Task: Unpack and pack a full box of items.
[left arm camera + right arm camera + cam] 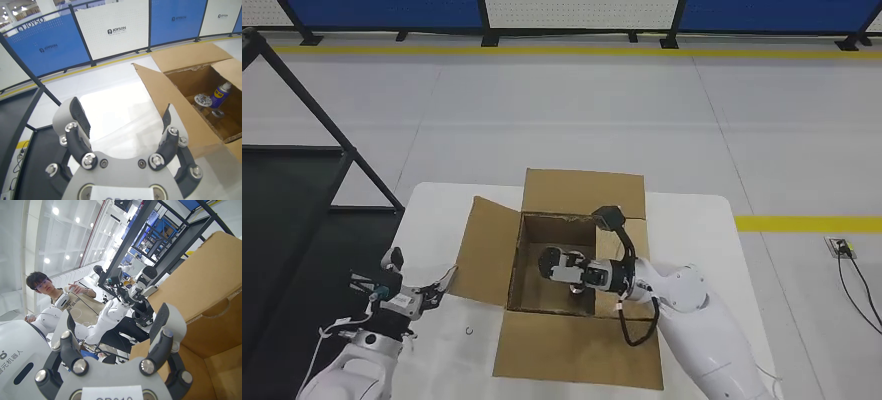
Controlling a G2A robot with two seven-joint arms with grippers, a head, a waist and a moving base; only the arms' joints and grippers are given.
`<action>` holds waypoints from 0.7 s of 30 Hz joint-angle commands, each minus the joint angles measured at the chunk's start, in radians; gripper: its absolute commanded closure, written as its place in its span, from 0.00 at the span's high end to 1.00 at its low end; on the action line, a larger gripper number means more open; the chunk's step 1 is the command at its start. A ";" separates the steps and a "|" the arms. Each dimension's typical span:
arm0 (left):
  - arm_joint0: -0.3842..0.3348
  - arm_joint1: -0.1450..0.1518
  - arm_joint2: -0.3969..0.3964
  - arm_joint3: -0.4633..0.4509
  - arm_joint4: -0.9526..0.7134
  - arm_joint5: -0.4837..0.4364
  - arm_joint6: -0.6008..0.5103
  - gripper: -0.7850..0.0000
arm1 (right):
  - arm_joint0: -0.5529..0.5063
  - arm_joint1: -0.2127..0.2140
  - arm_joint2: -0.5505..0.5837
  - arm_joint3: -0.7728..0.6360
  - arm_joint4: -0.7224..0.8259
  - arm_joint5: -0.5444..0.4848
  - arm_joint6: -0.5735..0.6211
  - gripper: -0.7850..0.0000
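Right gripper point(564, 266) above the cardboard box point(582, 192), jaws apart and empty, left gripper's point(122, 108) likewise — a clumsy nudge could topple that spray can point(220, 95).

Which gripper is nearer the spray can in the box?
Right. The right gripper hovers over the cardboard box where the spray can stands; the left gripper hangs outside, over the table beyond the flap.

top camera looks down on the box point(562, 352), left wrist faces it, right wrist peers out from above it.
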 commanded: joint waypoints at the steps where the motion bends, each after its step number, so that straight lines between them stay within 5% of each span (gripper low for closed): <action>1: 0.013 0.000 -0.008 -0.047 0.012 0.011 0.003 1.00 | -0.016 0.006 0.010 -0.022 -0.013 0.011 -0.005 1.00; 12: 0.030 0.003 -0.002 -0.292 0.012 -0.037 -0.098 1.00 | -0.129 0.052 0.132 -0.174 -0.088 0.094 -0.039 1.00; 21: -0.190 0.000 0.229 -0.203 -0.122 -0.151 -0.409 1.00 | -0.283 0.091 0.280 -0.289 -0.047 0.084 -0.057 1.00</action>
